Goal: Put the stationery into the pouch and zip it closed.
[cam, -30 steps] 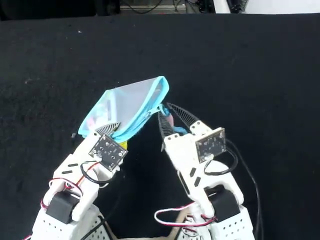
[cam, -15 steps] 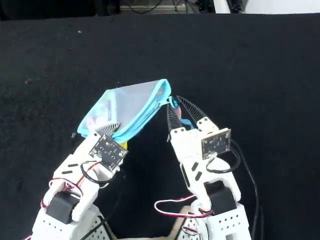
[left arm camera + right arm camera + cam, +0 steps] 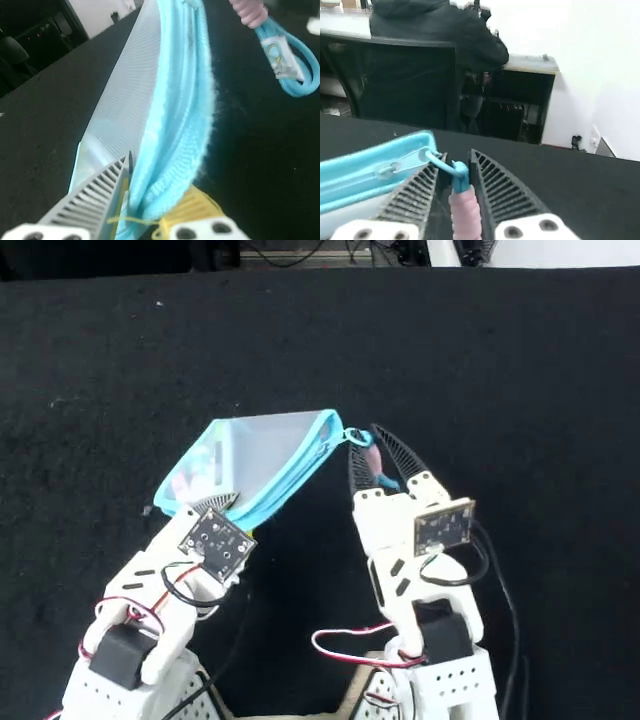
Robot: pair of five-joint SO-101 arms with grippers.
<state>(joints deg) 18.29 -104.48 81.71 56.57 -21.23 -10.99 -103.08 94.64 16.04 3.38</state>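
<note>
Work surface in front of me: black table (image 3: 520,360) | far edge of table: cables (image 3: 300,252) | room beyond: black mesh chair (image 3: 395,85), dark cabinet (image 3: 520,105), white wall (image 3: 600,60) beside cabinet

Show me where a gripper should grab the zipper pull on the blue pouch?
By the pink tab on its blue loop, coming from beyond the corner of the pouch: it sticks out there, clear of the fabric, thin enough to pinch.
</note>
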